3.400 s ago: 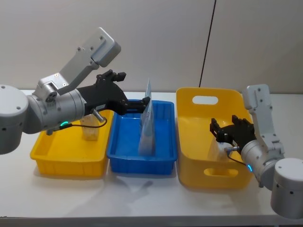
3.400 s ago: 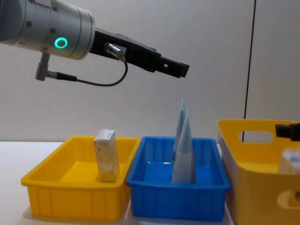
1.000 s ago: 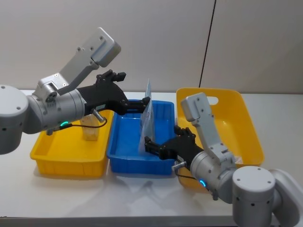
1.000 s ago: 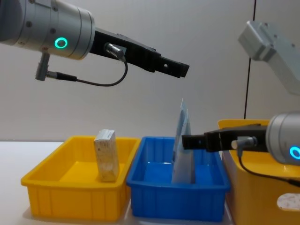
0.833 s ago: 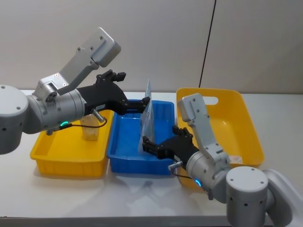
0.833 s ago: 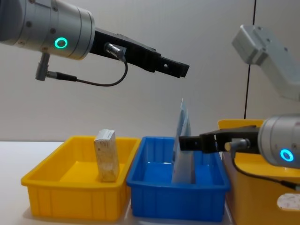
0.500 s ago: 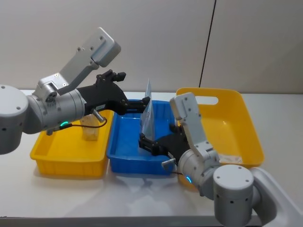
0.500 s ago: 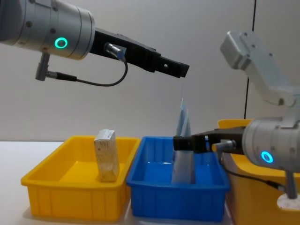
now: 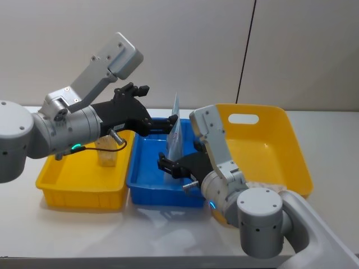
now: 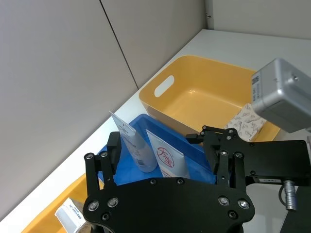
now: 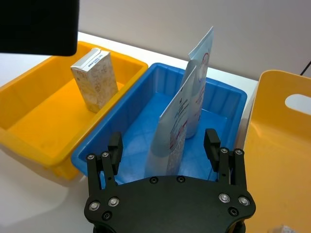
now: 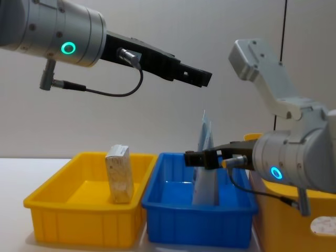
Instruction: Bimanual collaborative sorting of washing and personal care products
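Ok, going left to right. The yellow tray [image 12: 79,226] is sitting at the left end of the table [image 9: 168,230], and the beige box [image 12: 119,178] is standing upright in it, toward the side next to the blue tray. The left arm is reaching across above that tray, so in the head view it's covering part of the box.

The left gripper [image 12: 202,77] is hanging in the air over the back of the blue tray [image 12: 199,223], well above the tube tops, with its fingers spread and nothing between them.

The blue tray is sitting right against the yellow one and is holding two tubes, both standing on end. The pale blue tapered tube [image 11: 198,82] is standing further back and reaching higher. The cream tube [image 11: 171,126] with the red print is standing just in front of it.

The right gripper [image 9: 164,164] is coming in low from the right, over the front part of the blue tray. Its fingers are spread wide and lining up on either side of the cream tube, not pinching it. Can't tell if a fingertip is touching.

On the right, the yellow basket [image 9: 275,115] with the handle cutout is holding the white grey-patterned pack [image 10: 247,124], lying near its front wall. The right arm is blocking the basket's left side in the head view.
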You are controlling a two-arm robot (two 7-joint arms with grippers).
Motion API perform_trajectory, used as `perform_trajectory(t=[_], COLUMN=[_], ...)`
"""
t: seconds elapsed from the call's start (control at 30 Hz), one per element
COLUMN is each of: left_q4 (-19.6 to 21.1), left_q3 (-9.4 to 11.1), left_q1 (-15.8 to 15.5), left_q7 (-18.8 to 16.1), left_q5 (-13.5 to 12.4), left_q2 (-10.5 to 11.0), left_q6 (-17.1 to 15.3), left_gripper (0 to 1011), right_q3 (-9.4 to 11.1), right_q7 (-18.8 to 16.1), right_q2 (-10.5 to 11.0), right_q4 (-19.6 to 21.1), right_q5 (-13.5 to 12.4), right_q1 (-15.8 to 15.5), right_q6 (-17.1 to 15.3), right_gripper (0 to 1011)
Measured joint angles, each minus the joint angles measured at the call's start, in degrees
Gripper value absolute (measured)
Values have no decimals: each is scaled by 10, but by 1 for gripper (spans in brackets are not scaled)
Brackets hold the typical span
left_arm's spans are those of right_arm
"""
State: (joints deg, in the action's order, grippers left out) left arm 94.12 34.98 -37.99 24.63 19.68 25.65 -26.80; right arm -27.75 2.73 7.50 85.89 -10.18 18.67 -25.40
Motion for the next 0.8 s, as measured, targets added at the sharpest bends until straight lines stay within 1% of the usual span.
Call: perform_trajectory(t=[0.33, 0.8], left_q4=[0, 0], left_q3=[0, 0], left_q1=[0, 0], left_q7=[0, 0], left_q5=[0, 0], left_q2=[0, 0], left_q6=[0, 0], left_gripper=[1001, 1001], right_q3=[-4, -3], right_q7=[0, 19], right_q2=[-8, -23], right_q4=[-28, -59], right_q5=[14, 36], right_q1=[19, 34], right_q6=[4, 14], right_gripper=[1004, 1004])
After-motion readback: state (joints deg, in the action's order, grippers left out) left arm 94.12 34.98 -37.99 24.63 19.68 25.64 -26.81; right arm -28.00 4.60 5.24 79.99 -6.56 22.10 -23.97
